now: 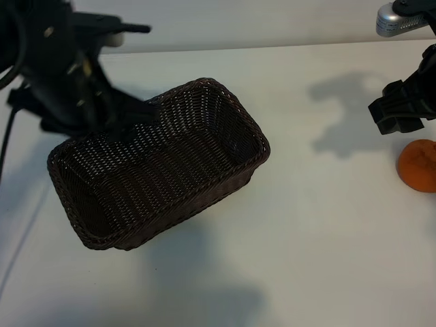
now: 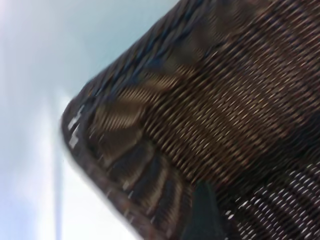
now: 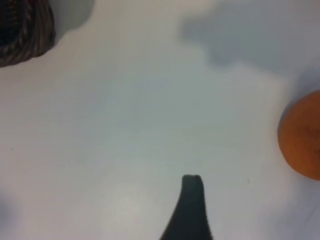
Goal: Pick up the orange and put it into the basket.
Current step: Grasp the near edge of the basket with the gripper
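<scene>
Your left tool [image 1: 126, 122] sat at the far rim of the basket [image 1: 163, 167], its jaws spread wide; whether they gripped the wicker wall you could not tell from the exterior view, where the dark arm covered the contact. The basket sat flat, with a shadow lying on the white surface [image 1: 306, 238] beside it. In the left wrist view the weave of the basket [image 2: 210, 115] filled most of the picture, with 1 dark fingertip [image 2: 202, 210] against it.

Your right tool [image 1: 402, 109] hovered at the right edge, jaws wide and holding nothing. The orange [image 1: 417, 165] lay on the surface just below it, well apart from the basket. In the right wrist view the orange [image 3: 302, 135] sat off to 1 side of the fingertip [image 3: 192, 200], not touching it.
</scene>
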